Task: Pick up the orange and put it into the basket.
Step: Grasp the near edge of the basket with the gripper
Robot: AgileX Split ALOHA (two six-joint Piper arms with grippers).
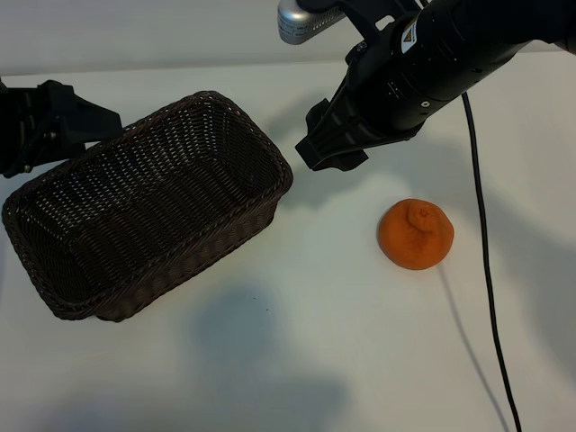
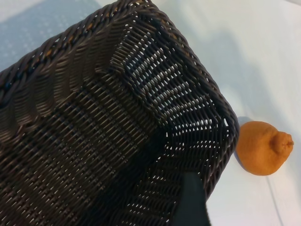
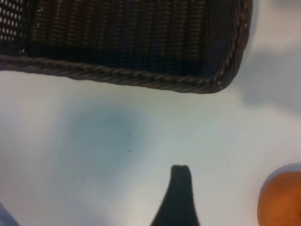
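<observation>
The orange [image 1: 416, 234] sits on the white table [image 1: 297, 342], knobbly bump up, touched by nothing. The right gripper [image 1: 331, 144] hangs in the air up and to the left of it in the exterior view, between fruit and basket [image 1: 144, 211], its fingers spread apart and holding nothing; one dark fingertip [image 3: 180, 175] shows over bare table, the orange just off to one side of it. The basket lies well apart from the orange, tilted across the table and with nothing in it. The left gripper [image 1: 49, 126] sits at the basket's far long side, fingers spread too, pointing into the wicker. A black cable [image 1: 481, 252] trails past the orange.
</observation>
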